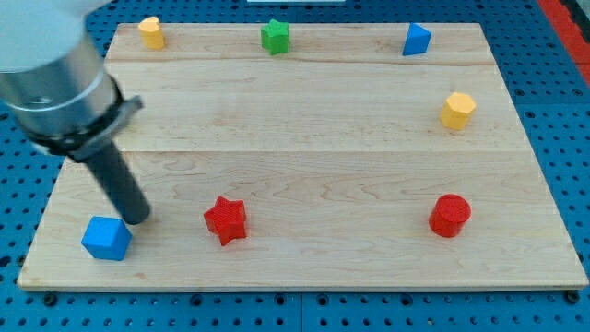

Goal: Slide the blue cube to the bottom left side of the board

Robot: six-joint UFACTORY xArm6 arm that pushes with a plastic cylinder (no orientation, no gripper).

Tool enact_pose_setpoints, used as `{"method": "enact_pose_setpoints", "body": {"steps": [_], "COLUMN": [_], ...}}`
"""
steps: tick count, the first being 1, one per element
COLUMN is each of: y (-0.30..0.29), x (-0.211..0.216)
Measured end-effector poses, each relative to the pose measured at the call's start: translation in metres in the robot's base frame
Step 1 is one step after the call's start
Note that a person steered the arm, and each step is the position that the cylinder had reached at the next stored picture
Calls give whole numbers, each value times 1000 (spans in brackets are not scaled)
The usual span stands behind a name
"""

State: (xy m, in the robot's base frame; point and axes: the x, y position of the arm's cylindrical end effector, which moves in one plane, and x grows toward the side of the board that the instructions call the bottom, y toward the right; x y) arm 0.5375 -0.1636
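Note:
The blue cube (pixel 106 238) lies near the bottom left corner of the wooden board (pixel 304 157). My tip (pixel 136 219) rests on the board just to the upper right of the blue cube, close to it or touching it. The dark rod rises from there up to the arm's grey body at the view's top left.
A red star (pixel 226 219) lies right of the blue cube. A red cylinder (pixel 450 216) is at the bottom right. A yellow hexagon block (pixel 457 111) is at the right. A blue wedge (pixel 416 40), a green star (pixel 275 36) and a yellow block (pixel 151 31) line the top edge.

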Motion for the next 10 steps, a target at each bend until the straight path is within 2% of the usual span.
{"method": "enact_pose_setpoints", "body": {"steps": [1, 2, 3, 5, 6, 7, 9, 10], "y": [28, -12, -27, -37, -11, 19, -61, -74], "x": [21, 66, 65, 30, 26, 4, 3, 3]}}
